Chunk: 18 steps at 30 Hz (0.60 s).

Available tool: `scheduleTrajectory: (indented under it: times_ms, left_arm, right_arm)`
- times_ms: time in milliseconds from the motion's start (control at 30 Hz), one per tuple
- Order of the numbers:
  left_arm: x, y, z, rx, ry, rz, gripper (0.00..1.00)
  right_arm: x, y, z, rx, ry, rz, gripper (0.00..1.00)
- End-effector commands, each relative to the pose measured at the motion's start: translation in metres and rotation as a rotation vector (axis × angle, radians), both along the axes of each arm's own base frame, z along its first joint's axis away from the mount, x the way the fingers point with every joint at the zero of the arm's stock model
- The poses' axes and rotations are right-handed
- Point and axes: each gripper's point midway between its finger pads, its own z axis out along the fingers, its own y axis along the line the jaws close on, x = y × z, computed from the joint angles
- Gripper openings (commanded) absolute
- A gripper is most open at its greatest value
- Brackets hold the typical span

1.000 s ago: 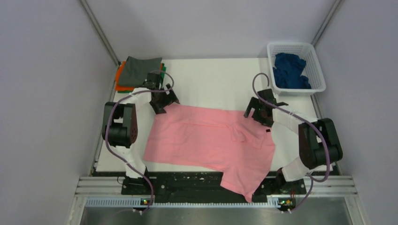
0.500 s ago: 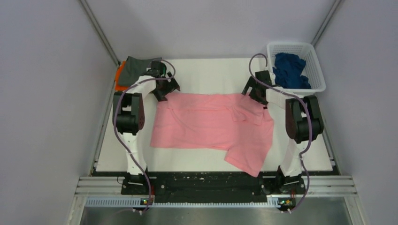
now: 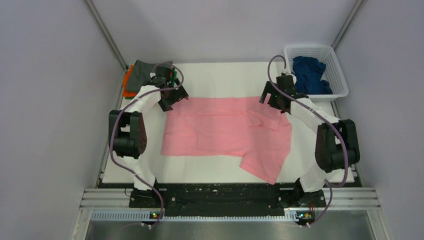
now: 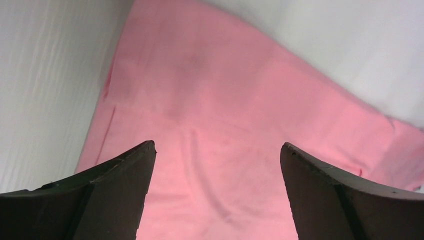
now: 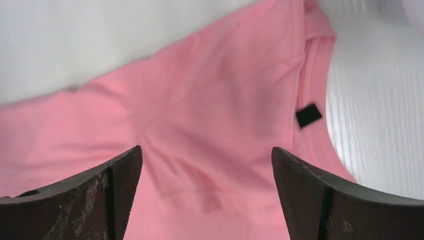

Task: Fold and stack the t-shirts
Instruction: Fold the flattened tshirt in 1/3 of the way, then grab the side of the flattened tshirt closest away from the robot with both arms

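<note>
Top view: pink t-shirt [image 3: 225, 131] lies spread across the mid of the white table [image 3: 220, 77]. It's mostly flat, w/ one sleeve folded in near its upper right and the lower-right part running to a point toward the bottom edge. L gripper [image 3: 176, 101] sits over the shirt's upper-left corner, R gripper [image 3: 274, 104] over its upper-right corner. Both are released, nothing held. Upper left of frame: stack w/ grey t-shirt [image 3: 144, 70] on top of orange t-shirt [image 3: 128, 82]. Upper right: navy t-shirt [image 3: 307, 75] bunched in white basket [image 3: 337, 75].

Left wrist view: fingers [image 4: 112, 192] wide apart at bottom of frame, pink cloth btw and beyond them, filling the centre. Can't tell if tips touch it. White table at left & upper right.

Right wrist view: fingers [image 5: 100, 200] wide apart at bottom, nothing clamped. Pink cloth fills centre & left, neckline w/ small black tag [image 5: 308, 115] at right, table at right & top.
</note>
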Motion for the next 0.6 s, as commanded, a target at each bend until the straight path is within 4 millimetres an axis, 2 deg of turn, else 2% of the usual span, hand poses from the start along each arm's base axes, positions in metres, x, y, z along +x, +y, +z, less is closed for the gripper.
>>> scheduleTrajectory:
  times_ms: [0,33,167,300,433,500,567]
  left_arm:
    - [-0.059,-0.004,0.051,0.068,-0.096,-0.017,0.99]
    - [-0.08,0.001,0.054,0.086,-0.1,-0.001,0.99]
    - [-0.159,0.032,0.026,0.164,-0.02,0.092,0.99]
    - [-0.227,0.068,0.002,0.26,0.052,0.228,0.99]
    - [-0.254,0.089,-0.017,0.283,0.003,0.359,0.98]
    - [-0.254,0.089,-0.02,0.252,-0.033,0.404,0.95]
    - [-0.249,0.086,-0.022,0.219,-0.065,0.426,0.85]
  right_arm:
    - [-0.056,0.027,0.042,-0.019,-0.08,0.127,0.99]
    - [-0.071,0.031,0.039,-0.02,-0.073,0.139,0.99]
    - [-0.125,0.038,0.024,0.012,-0.04,0.158,0.99]
    - [-0.157,0.031,0.012,0.053,-0.02,0.127,0.99]
    - [-0.168,0.027,0.016,0.07,-0.04,0.118,0.99]
    - [-0.171,0.024,0.015,0.065,-0.039,0.114,0.99]
    - [-0.175,0.022,0.014,0.061,-0.035,0.111,0.99]
